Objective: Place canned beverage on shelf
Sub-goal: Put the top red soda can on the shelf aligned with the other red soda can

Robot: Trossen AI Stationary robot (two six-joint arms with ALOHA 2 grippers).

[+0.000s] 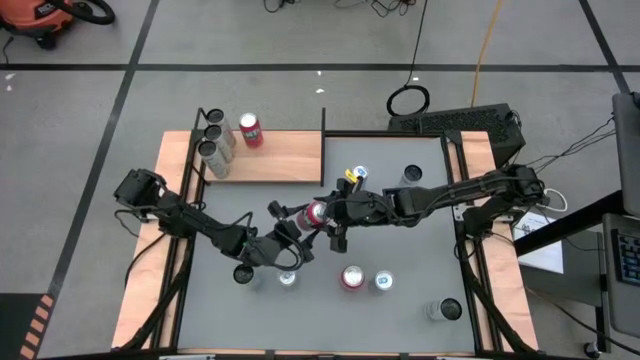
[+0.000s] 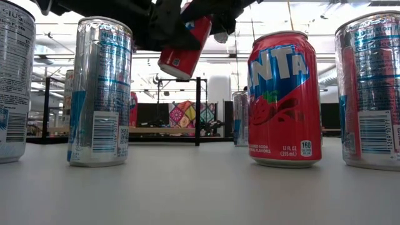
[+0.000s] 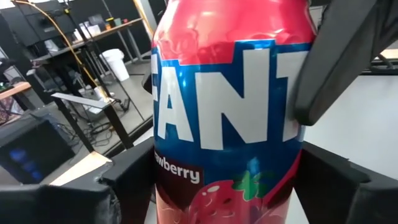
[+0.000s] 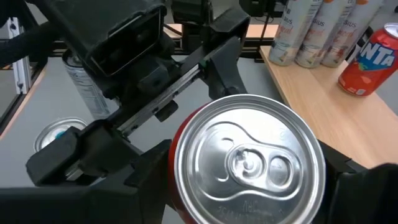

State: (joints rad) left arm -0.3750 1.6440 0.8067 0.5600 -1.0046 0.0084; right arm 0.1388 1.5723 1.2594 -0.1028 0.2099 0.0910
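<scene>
Above mid-counter, red can held aloft between right pincer, gripping it, and left pincer, fingers straddling; handover underway, shelf beyond, next carry there.

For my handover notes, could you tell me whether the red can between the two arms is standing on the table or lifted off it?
Lifted: the low view shows the red can tilted, hanging clear above the table.

Grey floor with black tape lines; orange vacuum.
</scene>
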